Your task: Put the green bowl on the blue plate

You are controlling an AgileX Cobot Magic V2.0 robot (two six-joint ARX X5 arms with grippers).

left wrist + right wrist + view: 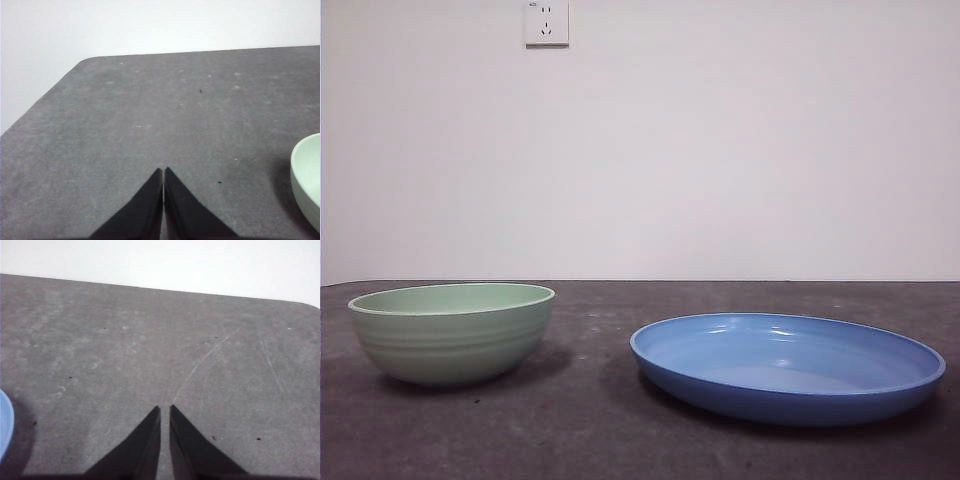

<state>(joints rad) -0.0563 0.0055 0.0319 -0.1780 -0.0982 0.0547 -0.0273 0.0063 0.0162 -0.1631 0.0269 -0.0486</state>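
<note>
Dark grey tabletop [590, 400] carries the blue plate [787, 365] nearest, on the right, and the green bowl [452, 332] slightly farther back on the left, well apart from the plate. Left gripper [163, 172] and right gripper [165, 410] hover over bare table, jaws closed and empty. Behind, a white wall bears a socket [547, 22].

Both dishes clipped in my wrist views

From the left wrist I get only an edge slice of the bowl [307, 177]; from the right wrist, just a sliver of the plate [4, 425]. Neither arm shows in my front view.
</note>
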